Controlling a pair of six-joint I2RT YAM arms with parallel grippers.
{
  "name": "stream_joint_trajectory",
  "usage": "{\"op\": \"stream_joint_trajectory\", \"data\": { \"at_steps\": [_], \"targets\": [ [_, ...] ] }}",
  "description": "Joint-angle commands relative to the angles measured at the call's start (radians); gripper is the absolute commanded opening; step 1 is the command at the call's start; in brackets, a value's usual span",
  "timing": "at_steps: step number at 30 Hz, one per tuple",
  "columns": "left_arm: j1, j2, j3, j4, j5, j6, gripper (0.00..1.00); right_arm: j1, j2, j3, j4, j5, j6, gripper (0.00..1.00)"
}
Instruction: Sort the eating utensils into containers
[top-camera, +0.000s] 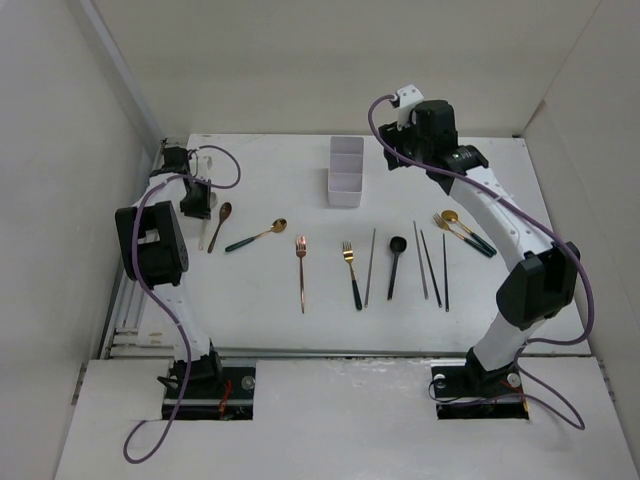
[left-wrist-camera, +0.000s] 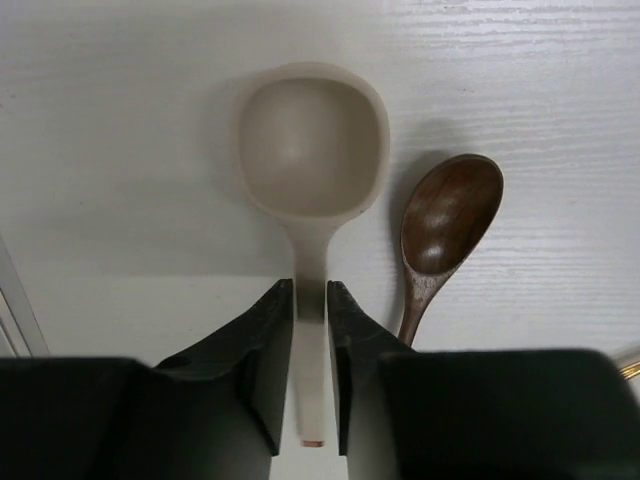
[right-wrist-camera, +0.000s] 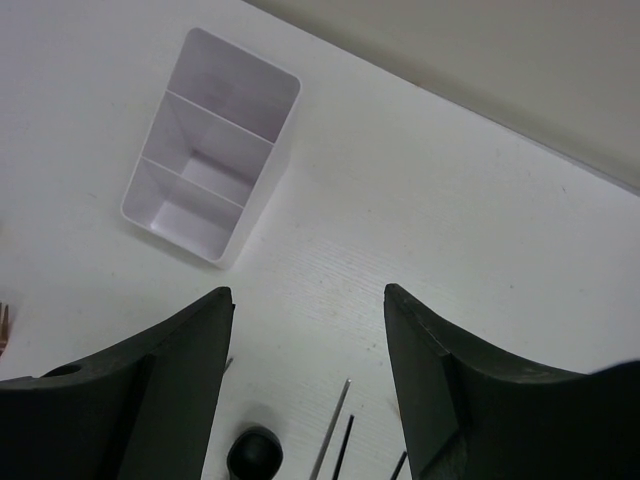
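My left gripper (left-wrist-camera: 310, 290) is shut on the handle of the pale spoon (left-wrist-camera: 310, 145), whose bowl points away from the fingers. The brown spoon (left-wrist-camera: 445, 225) lies just to its right. From above, the left gripper (top-camera: 196, 208) sits at the table's left side beside the brown spoon (top-camera: 220, 225). The white three-compartment organiser (top-camera: 345, 170) stands at the back centre with nothing in it (right-wrist-camera: 215, 150). My right gripper (right-wrist-camera: 308, 295) hangs open above bare table to the organiser's right, holding nothing.
In a row across the table lie a gold dark-handled spoon (top-camera: 257, 236), copper fork (top-camera: 301, 272), gold black-handled fork (top-camera: 351, 273), black spoon (top-camera: 394, 265), thin chopsticks (top-camera: 430, 265) and more gold cutlery (top-camera: 462, 230). White walls enclose the table.
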Motion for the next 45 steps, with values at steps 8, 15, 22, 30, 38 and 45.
{"op": "stream_joint_trajectory", "data": {
  "at_steps": [8, 15, 22, 30, 38, 45],
  "targets": [
    [0.003, 0.005, 0.017, 0.046, 0.036, -0.051, 0.00, 0.017, -0.059, -0.027, 0.011, 0.025, 0.015, 0.67],
    [0.003, -0.073, 0.139, 0.035, 0.100, -0.109, 0.00, 0.017, -0.102, -0.059, 0.038, -0.007, 0.015, 0.65],
    [-0.074, -0.287, 0.305, 0.252, 0.173, -0.295, 0.00, 0.079, -0.208, -0.149, 0.340, -0.145, 0.086, 0.68],
    [-0.267, -0.505, 0.156, 0.574, 0.290, -0.425, 0.00, 0.252, -0.049, 0.048, 0.563, -0.381, 0.135, 0.76],
    [-0.393, -0.524, 0.138, 0.595, 0.332, -0.487, 0.00, 0.304, 0.097, 0.168, 0.612, -0.421, 0.191, 0.77],
    [-0.427, -0.524, 0.118, 0.604, 0.332, -0.468, 0.00, 0.304, 0.128, 0.177, 0.632, -0.380, 0.228, 0.75]
  ]
}}
